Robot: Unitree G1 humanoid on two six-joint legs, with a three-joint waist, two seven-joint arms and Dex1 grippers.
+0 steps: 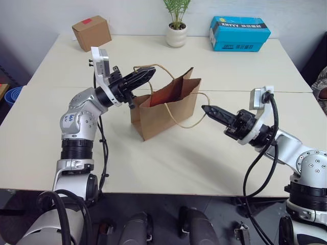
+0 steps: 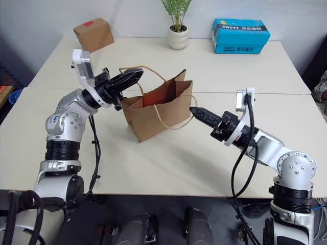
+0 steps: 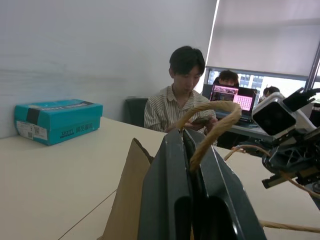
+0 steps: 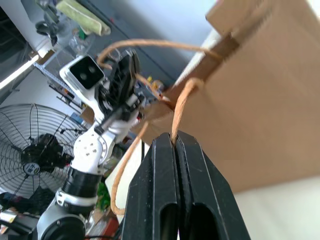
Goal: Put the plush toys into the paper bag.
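Note:
The brown paper bag (image 1: 163, 115) stands upright and open mid-table, between my two arms. My left gripper (image 1: 152, 72) is at the bag's upper left, shut on one cord handle (image 3: 215, 120) that loops over its fingertips. My right gripper (image 1: 204, 108) comes in from the right, level with the bag's side, and is shut on the other cord handle (image 4: 182, 100), which is pulled out sideways. The plush toys are out of view. The bag's inside looks reddish-brown, and I cannot tell what lies in it.
At the table's back stand a small cardboard box with red tape (image 1: 92, 32), a potted plant (image 1: 177, 30) and a teal box (image 1: 239, 33). A seated person (image 3: 182, 100) shows beyond the table in the left wrist view. A fan (image 4: 35, 145) stands off to the side.

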